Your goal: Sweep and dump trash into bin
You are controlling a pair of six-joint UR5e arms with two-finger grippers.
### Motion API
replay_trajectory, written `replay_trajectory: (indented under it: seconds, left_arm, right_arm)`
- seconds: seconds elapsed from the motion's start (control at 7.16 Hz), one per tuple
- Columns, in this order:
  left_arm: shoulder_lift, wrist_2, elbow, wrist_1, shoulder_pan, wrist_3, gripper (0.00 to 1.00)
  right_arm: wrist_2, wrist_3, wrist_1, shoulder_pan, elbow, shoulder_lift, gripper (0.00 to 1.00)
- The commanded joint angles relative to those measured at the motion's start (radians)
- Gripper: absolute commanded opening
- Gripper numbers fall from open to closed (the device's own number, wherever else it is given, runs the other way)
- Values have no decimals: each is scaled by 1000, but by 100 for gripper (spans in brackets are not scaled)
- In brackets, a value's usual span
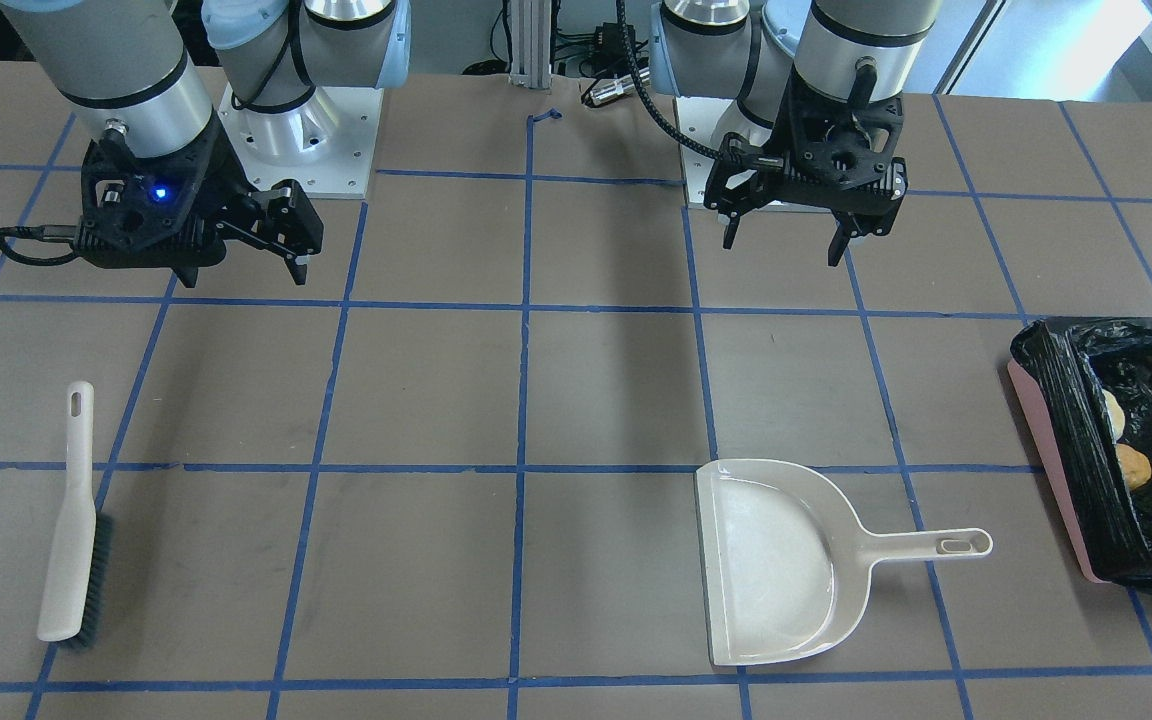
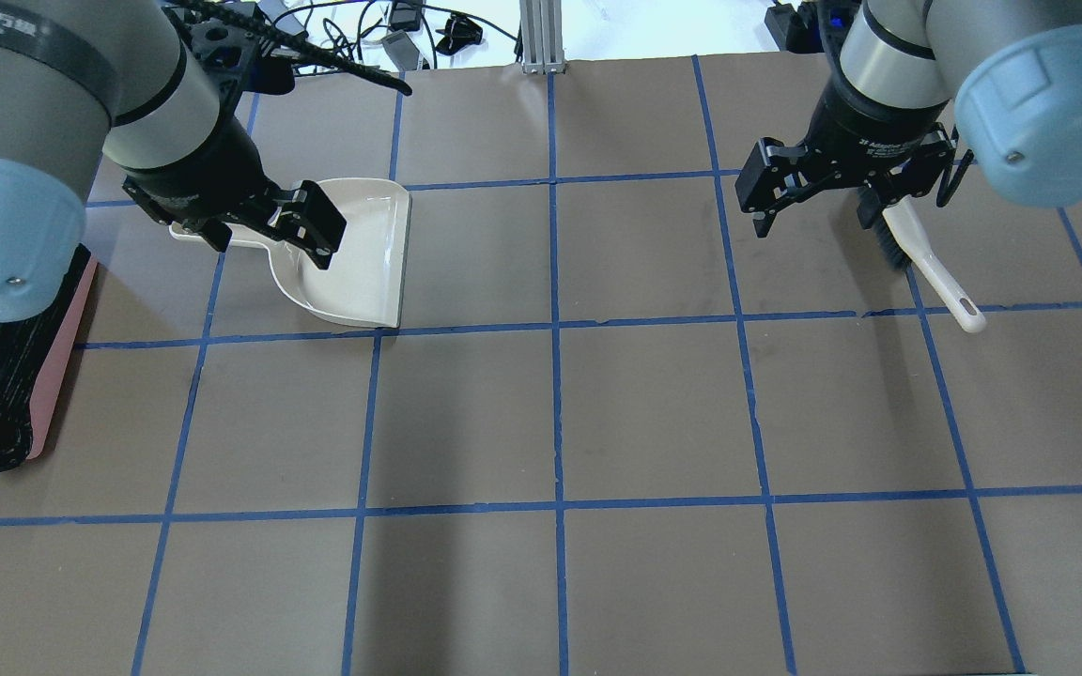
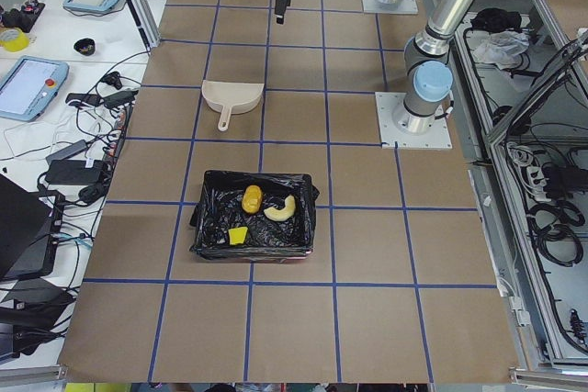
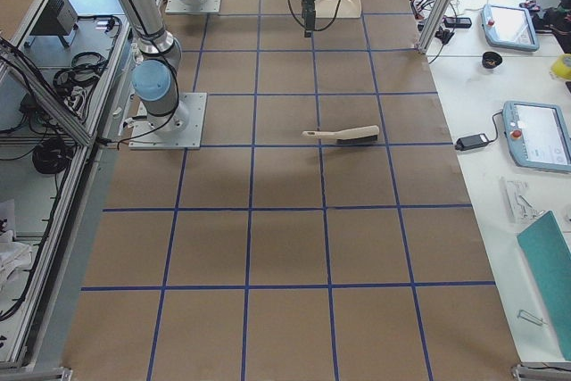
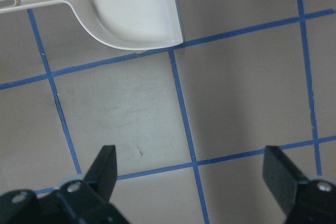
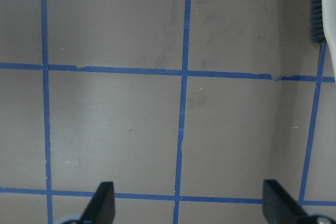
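Observation:
The pink bin (image 1: 1048, 462) with its black bag stands at the table's end on my left. Inside it lie the tan bread piece (image 3: 283, 209), the orange-yellow lump (image 3: 252, 196) and the yellow wedge (image 3: 237, 236). The beige dustpan (image 1: 786, 560) lies flat and empty on the table. The beige brush (image 1: 71, 520) lies on the table on my right side. My left gripper (image 2: 273, 246) hangs open and empty above the bare table beside the dustpan's pan. My right gripper (image 2: 813, 221) hangs open and empty beside the brush (image 2: 935, 272).
Blue tape lines grid the brown table (image 2: 560, 413). The arm bases (image 1: 301, 130) stand at the robot's edge. Tablets and cables (image 3: 55, 80) lie on side benches beyond the table.

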Motion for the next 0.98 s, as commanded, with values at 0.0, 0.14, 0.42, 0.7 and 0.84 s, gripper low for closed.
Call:
replay_trajectory:
  seconds: [0.0, 0.14, 0.42, 0.7, 0.84]
  left_arm:
    - [18, 4, -1, -43, -1, 20, 100]
    - [13, 4, 8, -38, 10, 20, 100]
    - [9, 4, 10, -37, 19, -21, 100]
    - [-4, 3, 4, -23, 19, -44, 100]
    - [-11, 1, -2, -23, 19, -44, 100]
  right_arm:
    - [15, -1, -11, 0, -3, -1, 100]
    - [3, -1, -10, -2, -9, 1, 100]
    - [3, -1, -11, 0, -9, 2, 100]
    - [4, -1, -11, 0, -9, 1, 100]
    - [4, -1, -13, 0, -9, 2, 100]
